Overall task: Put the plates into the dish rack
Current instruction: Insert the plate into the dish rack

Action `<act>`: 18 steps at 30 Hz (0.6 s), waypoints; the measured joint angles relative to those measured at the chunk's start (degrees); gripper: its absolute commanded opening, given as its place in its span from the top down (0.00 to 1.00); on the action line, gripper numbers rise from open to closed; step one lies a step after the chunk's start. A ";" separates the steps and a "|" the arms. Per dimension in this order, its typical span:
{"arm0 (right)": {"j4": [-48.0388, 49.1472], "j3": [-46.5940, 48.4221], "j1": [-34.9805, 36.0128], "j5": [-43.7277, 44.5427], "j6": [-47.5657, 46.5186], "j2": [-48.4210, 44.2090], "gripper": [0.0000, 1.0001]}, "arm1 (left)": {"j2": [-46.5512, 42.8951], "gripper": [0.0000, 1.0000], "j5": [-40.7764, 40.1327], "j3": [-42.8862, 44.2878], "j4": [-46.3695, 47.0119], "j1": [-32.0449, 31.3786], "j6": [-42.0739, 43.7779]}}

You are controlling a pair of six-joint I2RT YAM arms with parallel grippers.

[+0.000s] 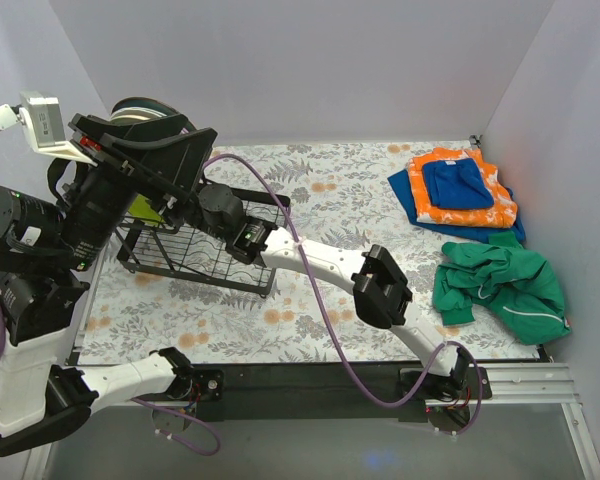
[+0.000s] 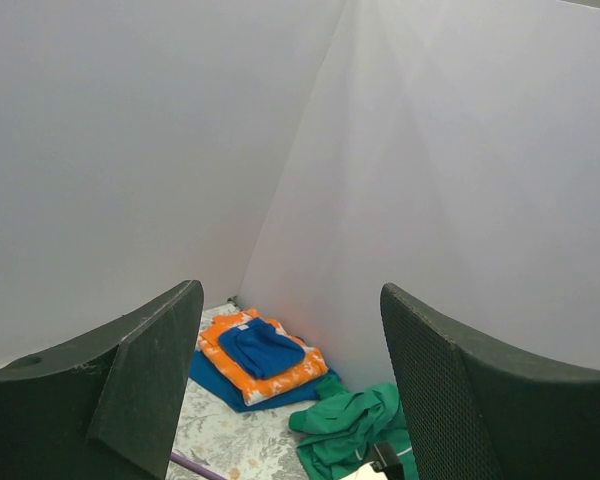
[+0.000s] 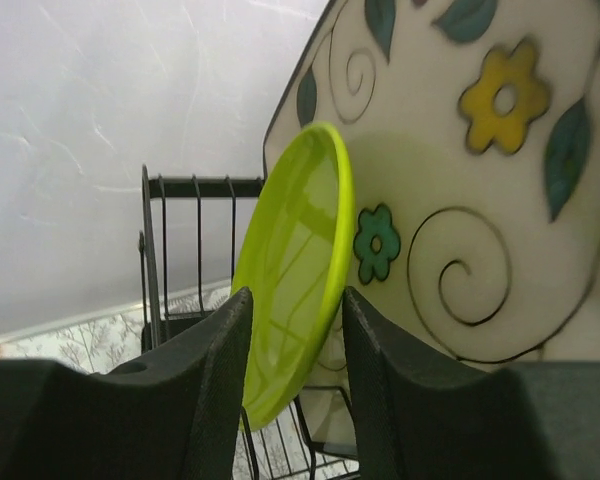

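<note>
The black wire dish rack (image 1: 205, 262) stands at the table's left; its top bar shows in the right wrist view (image 3: 195, 187). A lime green plate (image 3: 300, 250) stands on edge in it, leaning on a cream plate with painted flowers and swirls (image 3: 480, 200). My right gripper (image 3: 295, 300) is open, one finger on each side of the lime plate. A lime patch (image 1: 145, 212) shows in the top view. Dark and cream plate rims (image 1: 142, 108) peek above my left gripper (image 1: 165, 150), which is raised high over the rack's left end, open and empty (image 2: 290, 300), and hides most plates.
Folded orange and blue clothes (image 1: 460, 190) lie at the back right, also in the left wrist view (image 2: 260, 355). A crumpled green garment (image 1: 500, 285) lies in front of them. A purple cable (image 1: 315, 300) loops over the floral tablecloth. Grey walls enclose three sides.
</note>
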 measured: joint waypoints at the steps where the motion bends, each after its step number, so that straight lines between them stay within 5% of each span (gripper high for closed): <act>1: -0.35 0.26 0.00 0.09 0.07 0.57 0.58 | 0.00 0.30 -0.02 0.00 0.00 0.00 0.00; 12: -1.33 3.58 0.07 3.17 1.01 2.34 0.99 | 0.00 0.30 -0.13 0.04 -0.46 0.00 0.04; 18: -0.79 4.79 -0.02 3.48 1.81 2.56 0.99 | 0.02 0.30 -0.15 0.07 -0.44 0.00 0.04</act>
